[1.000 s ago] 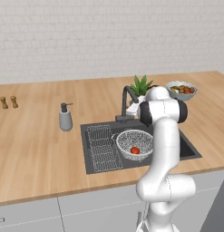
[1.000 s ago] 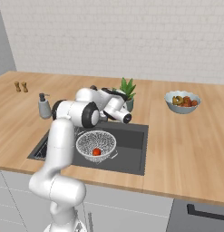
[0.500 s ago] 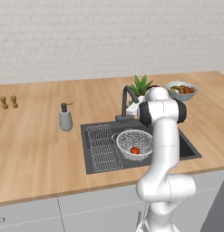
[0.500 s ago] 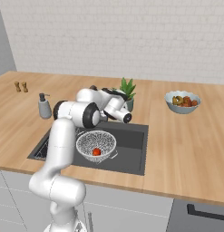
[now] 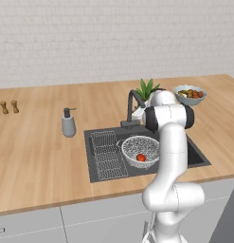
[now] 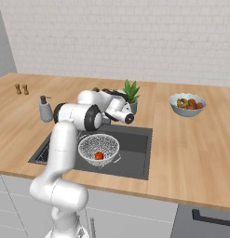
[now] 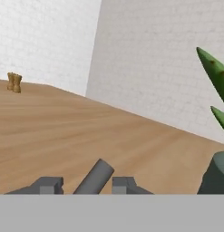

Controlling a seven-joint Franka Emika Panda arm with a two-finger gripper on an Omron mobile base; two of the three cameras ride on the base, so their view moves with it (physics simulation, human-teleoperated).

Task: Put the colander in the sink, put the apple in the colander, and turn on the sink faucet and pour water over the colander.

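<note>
Apple in colander, unlabelled

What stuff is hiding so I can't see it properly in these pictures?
- Left base view: the white arm covers part of the dark grey sink.
- Hand view: the grey rod between the gripper's fingertips is cut off by the bottom edge.
- Hand view: the two small brown shakers are too small to identify.

Apple in colander, in sink
</note>
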